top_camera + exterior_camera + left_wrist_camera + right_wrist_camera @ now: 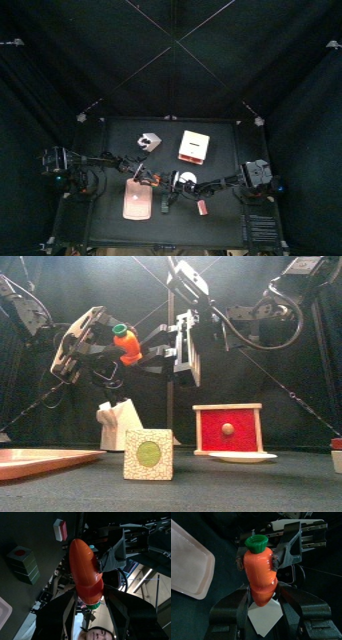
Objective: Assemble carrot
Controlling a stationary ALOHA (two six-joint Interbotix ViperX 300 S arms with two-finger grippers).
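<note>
Progress: the carrot appears joined. The orange body and green top read as 1 piece in both wrist views, with no open gap visible between sections. It is held in the air above the table, between the 2 pincers, not resting on anything.

Left gripper: jaws stand wide, and the green end of the carrot sits between them; they appear to grip it.

Right gripper: jaws closed around the pointed orange end. The 2 pincers face each other across the carrot.

Remaining, by judgement: confirm the seam is fully seated, then set the carrot down. No loose orange piece can be seen on the table.

Surface: the black table carries, below and in front of the pincers, a pale pink board, a patterned green box, a white holder, and a pale-framed red box behind a white plate. A small red block lies just beside the right pincer's base.

Room: black curtains on three sides; crossed cords overhead.
</note>
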